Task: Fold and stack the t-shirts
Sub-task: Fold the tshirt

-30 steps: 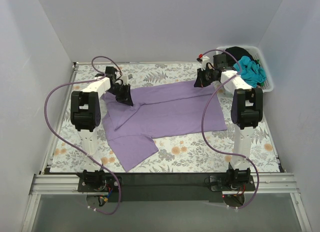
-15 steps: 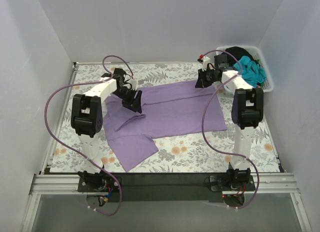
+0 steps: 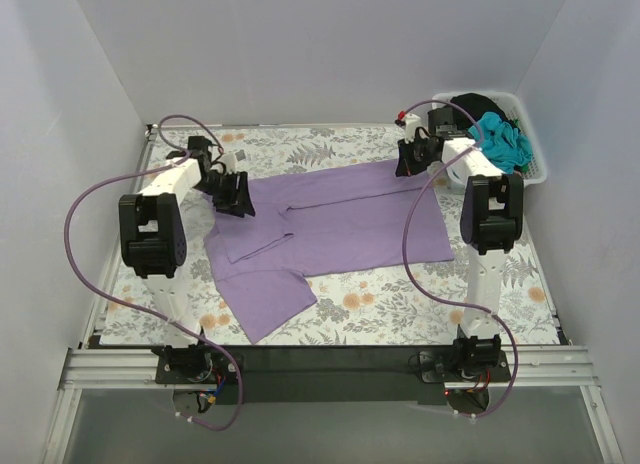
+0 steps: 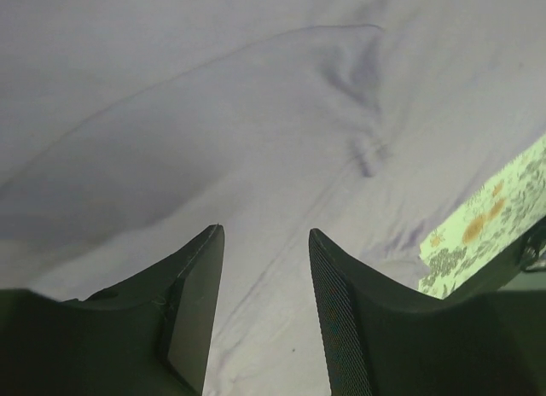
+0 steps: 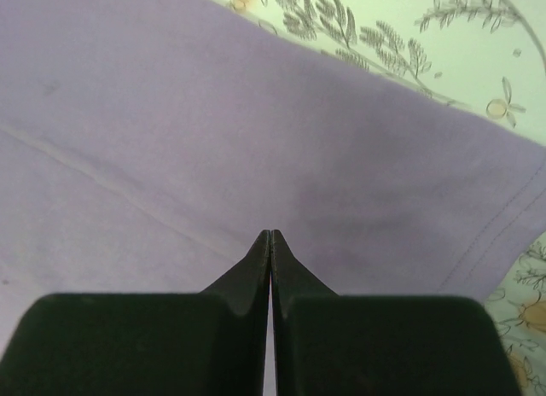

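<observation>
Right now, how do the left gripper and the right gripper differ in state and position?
The left gripper has its fingers spread apart, open; the right gripper has its fingers pressed together, shut. The left gripper is at the far left corner of the lavender t-shirt; the right gripper is at its far right corner. Both point down at the purple cloth, and neither visibly pinches it.

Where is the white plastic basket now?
In the top view, the white plastic basket stands at the far right corner of the floral-covered table, beyond the right gripper, holding teal cloth and black cloth.
</observation>
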`<state>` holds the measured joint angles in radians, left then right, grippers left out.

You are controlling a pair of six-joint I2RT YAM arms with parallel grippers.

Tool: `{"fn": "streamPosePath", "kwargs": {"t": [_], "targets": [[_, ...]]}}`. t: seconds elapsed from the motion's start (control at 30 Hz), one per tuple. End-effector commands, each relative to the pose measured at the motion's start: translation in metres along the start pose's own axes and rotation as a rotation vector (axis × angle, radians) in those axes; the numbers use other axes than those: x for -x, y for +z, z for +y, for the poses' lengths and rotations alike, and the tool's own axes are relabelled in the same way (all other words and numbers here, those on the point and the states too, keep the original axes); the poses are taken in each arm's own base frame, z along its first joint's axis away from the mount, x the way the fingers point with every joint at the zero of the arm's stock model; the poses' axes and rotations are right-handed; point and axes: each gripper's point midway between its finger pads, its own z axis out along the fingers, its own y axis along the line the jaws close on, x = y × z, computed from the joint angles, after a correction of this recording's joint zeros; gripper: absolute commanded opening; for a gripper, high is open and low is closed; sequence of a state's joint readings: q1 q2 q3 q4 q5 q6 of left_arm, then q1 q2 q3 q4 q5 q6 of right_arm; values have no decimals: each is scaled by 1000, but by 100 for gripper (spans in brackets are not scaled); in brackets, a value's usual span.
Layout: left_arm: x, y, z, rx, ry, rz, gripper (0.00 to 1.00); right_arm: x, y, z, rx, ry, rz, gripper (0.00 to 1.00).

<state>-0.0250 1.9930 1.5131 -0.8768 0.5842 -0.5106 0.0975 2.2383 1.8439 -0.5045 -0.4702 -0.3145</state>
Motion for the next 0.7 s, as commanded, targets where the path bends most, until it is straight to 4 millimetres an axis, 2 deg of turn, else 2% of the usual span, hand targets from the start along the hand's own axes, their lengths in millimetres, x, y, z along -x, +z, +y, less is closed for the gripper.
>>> {"fn": "streamPosePath", "kwargs": {"t": [0.0, 0.13, 0.23, 0.4, 0.43, 0.5, 0.53, 0.57, 0.63, 0.67], "targets": [[2, -12, 37, 65, -165, -47, 43, -11, -1, -8, -31, -4, 54, 1], [-5, -11, 53, 135, -189, -43, 44, -21, -2, 0, -15, 13, 71, 1], [-13, -2, 70, 194, -223, -1, 44, -33, 3, -3, -34, 22, 107, 1], [-15, 11, 118, 301, -269, 43, 44, -50, 11, -9, -58, 57, 173, 1], [-11, 18, 130, 308, -276, 54, 44, -51, 11, -9, -57, 59, 174, 1], [-8, 22, 142, 323, -277, 69, 43, -54, 11, -6, -48, 66, 180, 1], [9, 19, 147, 329, -262, 39, 43, -55, 11, -6, -49, 68, 179, 1], [8, 29, 155, 318, -275, 56, 43, -56, 11, -6, -50, 72, 184, 1], [17, 32, 163, 316, -281, 62, 43, -55, 14, -12, -72, 69, 186, 1], [37, 26, 167, 319, -257, 23, 43, -55, 16, -16, -84, 70, 189, 1]]}}
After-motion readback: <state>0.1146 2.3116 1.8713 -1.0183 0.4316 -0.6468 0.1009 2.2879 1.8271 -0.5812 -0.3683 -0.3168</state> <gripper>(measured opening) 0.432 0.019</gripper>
